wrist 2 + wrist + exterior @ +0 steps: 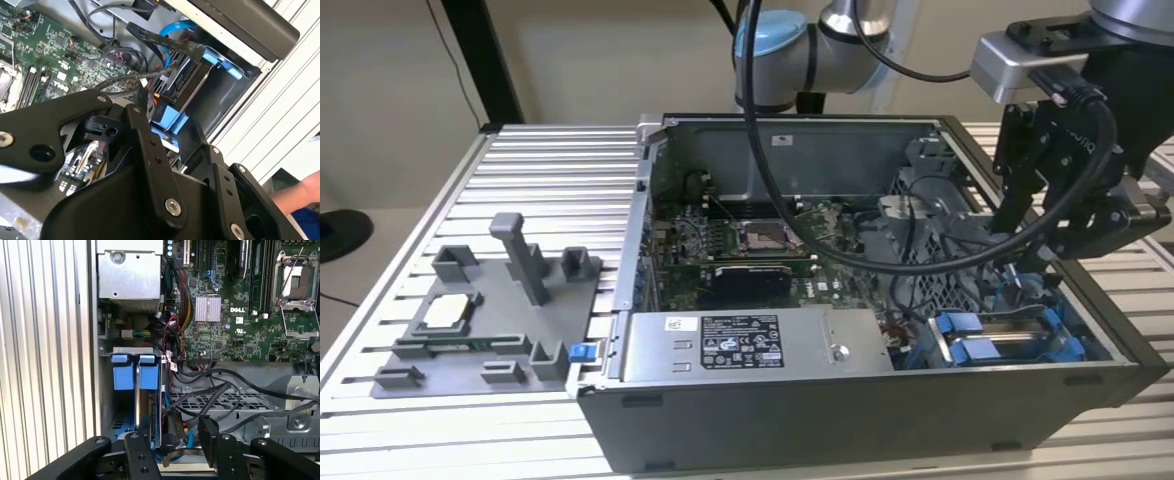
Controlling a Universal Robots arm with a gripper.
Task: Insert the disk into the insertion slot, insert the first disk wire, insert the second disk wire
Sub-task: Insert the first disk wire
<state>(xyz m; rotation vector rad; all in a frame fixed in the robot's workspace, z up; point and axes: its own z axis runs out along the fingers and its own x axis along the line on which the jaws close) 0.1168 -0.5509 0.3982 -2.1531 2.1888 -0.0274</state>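
Broadly, going from the exterior view's left to its right:

1. A grey fixture (494, 320) sits on the slatted desk (520, 170), well apart from the work.
2. Next is the open computer case (854, 410). The motherboard (747, 250) lies inside it, and the labelled power supply box (747, 345) sits along the near wall.
3. Just beside that box, in the case's corner, is the insertion slot (987, 335) with its blue fittings. In the second wrist view the disk (186, 85) stands on edge inside this bay in its blue carrier. I judge the first step done, since the carrier looks level with the bay's rim.
4. A blue cable (175, 27) and several black leads run toward the end of the disk. I cannot tell whether either disk wire is plugged in, so I count both wire steps as unconfirmed.
5. Farthest right, the arm hangs over that corner. In the first wrist view the pincer (172, 440) has its fingers (136, 452) spread apart, with the disk's end and the cable bundle in the gap. Nothing is visibly clamped, and I cannot tell whether it touches the carrier.
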